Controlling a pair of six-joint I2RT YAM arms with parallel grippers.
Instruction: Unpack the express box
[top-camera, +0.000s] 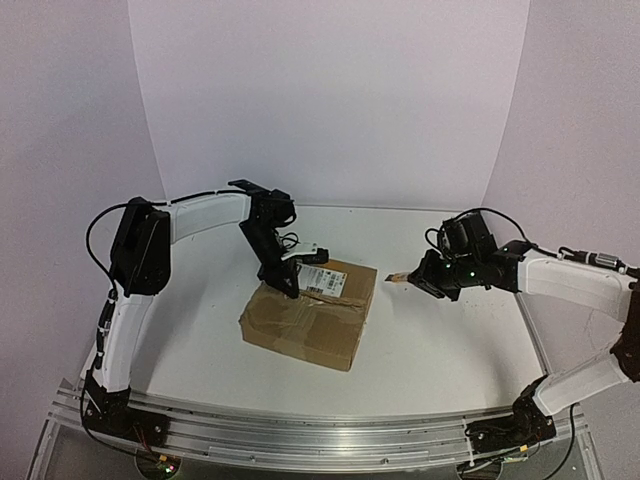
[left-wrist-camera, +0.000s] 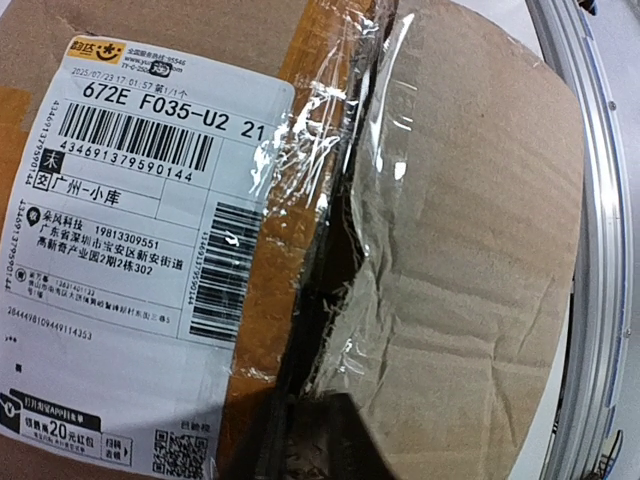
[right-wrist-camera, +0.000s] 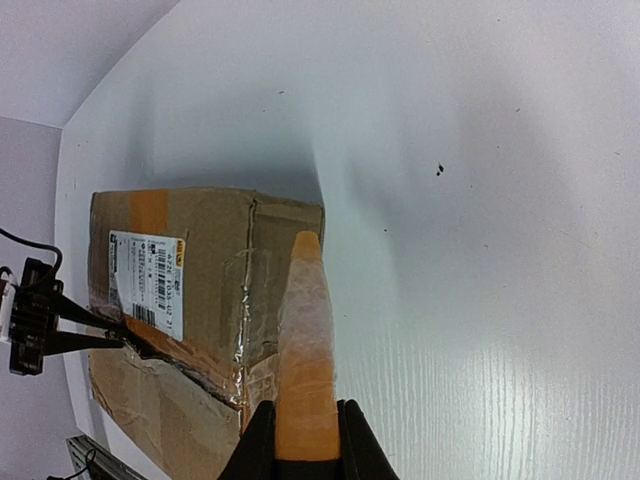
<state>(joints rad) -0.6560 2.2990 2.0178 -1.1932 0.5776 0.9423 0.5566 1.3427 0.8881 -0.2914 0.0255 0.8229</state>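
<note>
Top external view, says the first poster: the express box (top-camera: 310, 320) sits on the white table (top-camera: 450, 350) roughly midway between the two arms, turned cornerwise, flaps shut. The left claw (top-camera: 288, 285) is down at the seam across the box's top, right by the white barcode label (top-camera: 322, 277). That claw is nearly pinched shut tbh.

The second poster replies: yeah, the left wrist view is just box top, with the label on the left, crinkly clear tape (left-wrist-camera: 335, 190) running down the seam and a dark gap along it. Now the right claw (top-camera: 418, 277). The right wrist view shows its fingers (right-wrist-camera: 360, 455) clamped tight on an orange tapered tool (right-wrist-camera: 305, 340) wrapped in clear film. The tool points at the box's right corner, tip just beside it, and top external shows a sliver of table between them.
</note>
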